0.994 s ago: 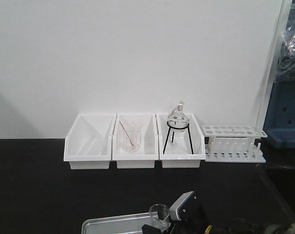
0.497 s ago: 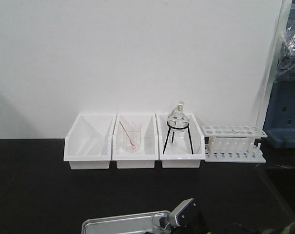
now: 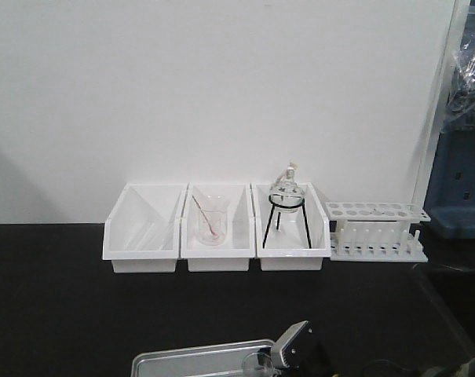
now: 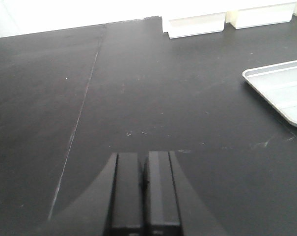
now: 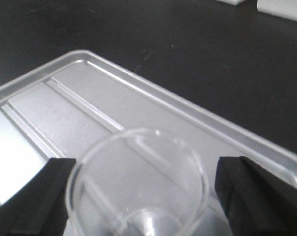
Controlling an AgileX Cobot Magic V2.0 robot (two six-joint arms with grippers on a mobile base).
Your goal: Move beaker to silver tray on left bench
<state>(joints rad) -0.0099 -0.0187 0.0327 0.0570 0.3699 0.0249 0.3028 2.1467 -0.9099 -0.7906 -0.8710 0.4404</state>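
The clear small beaker stands upright inside the silver tray, near its right end. My right gripper is open around it: the left finger touches the rim and the right finger stands a little apart from the glass. In the front view the beaker and the tray sit at the bottom edge on the black bench, beside my right wrist. My left gripper is shut and empty over bare bench, left of the tray.
Three white bins line the back wall. The middle one holds a pink-stained beaker with a rod, the right one a round-bottom flask on a wire stand. A white test-tube rack stands at the right.
My right gripper has gone down with the beaker, from above the tray's rim to inside the tray. The bins and rack have not moved.
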